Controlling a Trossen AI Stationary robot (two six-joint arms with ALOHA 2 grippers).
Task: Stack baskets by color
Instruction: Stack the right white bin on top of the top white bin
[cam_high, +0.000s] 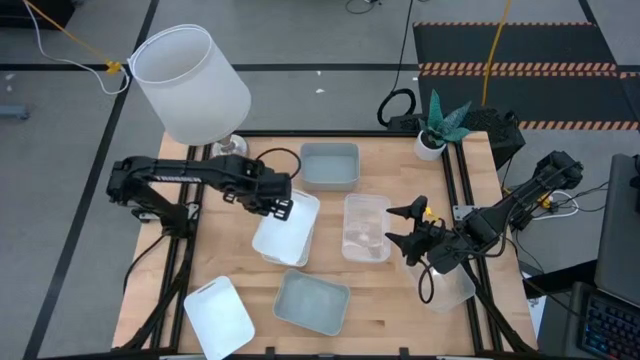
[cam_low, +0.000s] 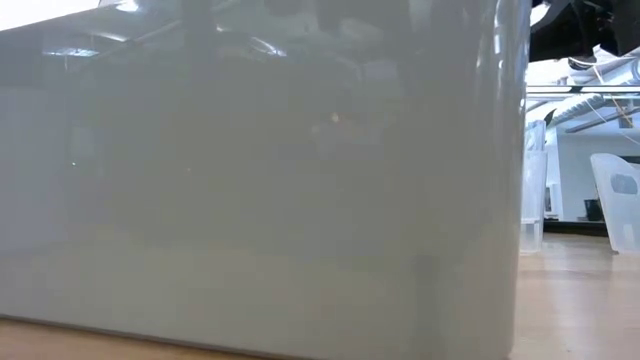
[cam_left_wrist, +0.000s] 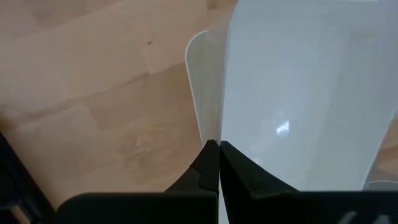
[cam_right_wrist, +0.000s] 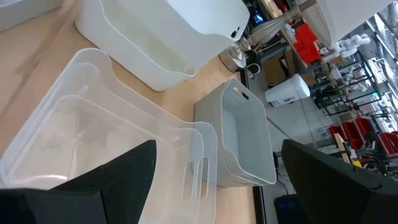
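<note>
My left gripper is shut on a white basket at the table's middle, held over a second white basket that stands on the wood. My right gripper hangs open at the right, fingers pointing toward the nested clear baskets, touching nothing. A grey-blue basket stands at the far middle and shows as a nested pair in the right wrist view. Another grey-blue one sits near the front edge, and a third white basket at the near left. My left gripper pinches the white basket's side wall at its rim, near the basket's far end, with one finger inside the basket and one outside. The fingers come from above, pointing down. The basket hangs below them, lifted above the white basket underneath.
A big white lampshade stands at the far left corner, and a small potted plant at the far right. A clear basket lies under the right arm. The low view is filled by a grey-blue basket's wall.
</note>
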